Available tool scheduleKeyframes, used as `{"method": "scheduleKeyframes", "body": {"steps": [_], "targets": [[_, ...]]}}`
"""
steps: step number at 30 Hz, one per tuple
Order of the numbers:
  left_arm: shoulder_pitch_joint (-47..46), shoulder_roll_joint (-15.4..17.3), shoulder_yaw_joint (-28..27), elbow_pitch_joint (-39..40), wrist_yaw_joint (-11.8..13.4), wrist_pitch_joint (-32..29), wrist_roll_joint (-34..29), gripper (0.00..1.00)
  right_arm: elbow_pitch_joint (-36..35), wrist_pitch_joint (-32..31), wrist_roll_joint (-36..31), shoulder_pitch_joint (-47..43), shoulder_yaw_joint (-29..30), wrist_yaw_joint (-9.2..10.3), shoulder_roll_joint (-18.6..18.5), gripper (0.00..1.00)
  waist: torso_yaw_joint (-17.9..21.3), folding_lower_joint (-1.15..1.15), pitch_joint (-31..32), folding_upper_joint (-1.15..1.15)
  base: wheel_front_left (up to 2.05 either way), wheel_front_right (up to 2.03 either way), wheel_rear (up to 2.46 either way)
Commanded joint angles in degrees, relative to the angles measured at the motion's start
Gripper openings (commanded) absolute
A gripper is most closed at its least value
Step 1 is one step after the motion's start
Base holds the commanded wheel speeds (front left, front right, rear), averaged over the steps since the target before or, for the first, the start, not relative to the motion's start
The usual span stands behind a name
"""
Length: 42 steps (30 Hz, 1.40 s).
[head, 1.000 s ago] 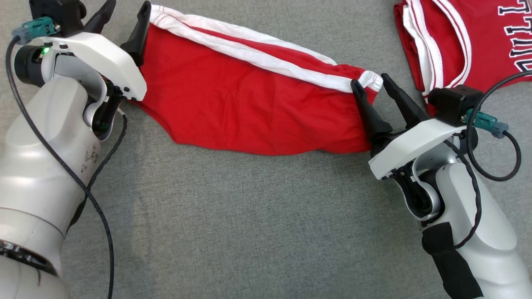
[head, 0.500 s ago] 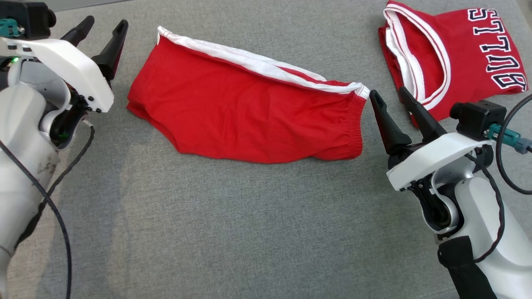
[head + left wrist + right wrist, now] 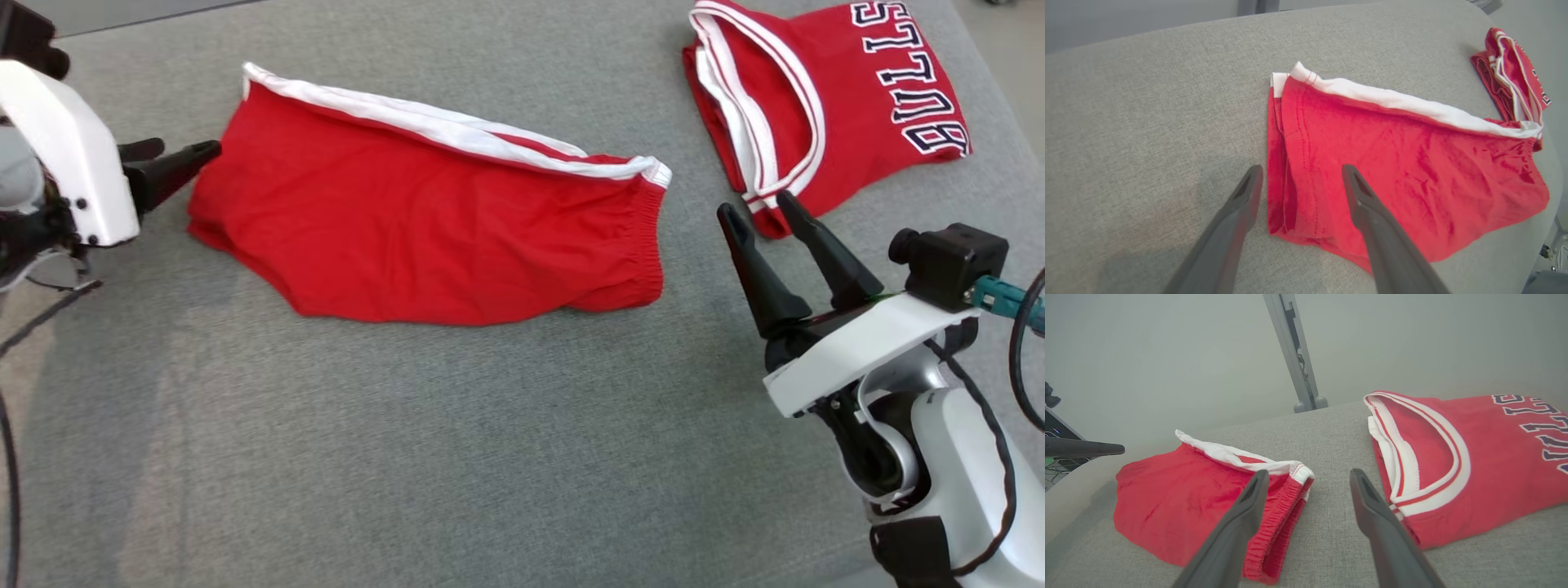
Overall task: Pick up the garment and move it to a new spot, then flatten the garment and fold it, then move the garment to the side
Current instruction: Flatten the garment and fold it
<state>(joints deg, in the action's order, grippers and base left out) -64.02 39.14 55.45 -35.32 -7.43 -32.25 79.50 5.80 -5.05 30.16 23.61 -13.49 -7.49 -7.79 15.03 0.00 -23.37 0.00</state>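
Red shorts (image 3: 441, 229) lie on the grey upholstered surface (image 3: 408, 457), left of the middle in the head view. They look folded in half, one leg over the other. The white side stripe runs along the far edge. Their long axis runs left to right, tilted a little: leg hems at the robot's left, elastic waistband at its right. A folded red jersey (image 3: 849, 106) with dark lettering sits at the far right, clear of the shorts.

The left gripper (image 3: 189, 147) has its fingers spread and holds nothing. It points in at the hem end, with its tips just beside the middle of the cloth's left edge. In the left wrist view the left gripper (image 3: 1302, 168) straddles that hem edge of the shorts (image 3: 1392, 171), one finger above bare upholstery, the other above red fabric. Whether either finger touches the cloth cannot be told.

The right gripper (image 3: 755, 204) is also spread and empty. It stands off the waistband end with a strip of grey between, and its tips are close to the jersey's near corner.

The left arm is the nearer one. Any lift or slide to the side would probably call for a pinch at each end of that axis, so the right gripper would first have to close the gap leftward to the waistband without catching the jersey
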Motion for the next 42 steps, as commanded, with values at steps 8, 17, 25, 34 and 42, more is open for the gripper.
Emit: {"method": "scheduleKeyframes", "body": {"steps": [8, 17, 25, 34, 42], "targets": [[-4.4, 2.5, 0.7, -2.3, -0.1, -6.9, 1.3, 1.0, -5.3, -2.6, -1.9, -3.0, 0.0, -0.03, 1.5, 1.0, 4.4, 0.0, -3.5, 0.0, 0.0, 0.0, 0.0], [-5.5, 2.7, 2.1, -6.5, -0.1, -10.1, 0.9, 1.0, -9.2, -3.0, -3.9, -4.8, 1.1, -0.03, 3.3, 1.0, 6.9, 0.0, -5.2, 0.0, 0.0, 0.0, 0.0], [-4.5, 2.1, 2.7, -5.9, -0.1, -14.9, 3.1, 1.0, -9.7, -2.9, -4.2, -6.2, 2.0, -0.03, 4.1, 1.0, 7.1, 0.0, -5.3, 0.0, 0.0, 0.0, 0.0], [-3.6, 2.4, 0.6, -2.5, -0.1, -16.1, 7.4, 0.0, -9.7, -3.4, -4.7, -6.0, 2.3, -0.03, 4.5, 1.0, 6.4, 0.0, -5.3, 0.0, 0.0, 0.0, 0.0], [-2.4, 1.5, 0.0, -1.8, -0.1, -15.1, 8.4, 0.0, -9.1, -4.0, -5.1, -6.1, 2.7, -0.03, 4.6, 1.0, 4.7, 0.0, -3.2, 0.0, 0.0, 0.0, 0.0]]}}
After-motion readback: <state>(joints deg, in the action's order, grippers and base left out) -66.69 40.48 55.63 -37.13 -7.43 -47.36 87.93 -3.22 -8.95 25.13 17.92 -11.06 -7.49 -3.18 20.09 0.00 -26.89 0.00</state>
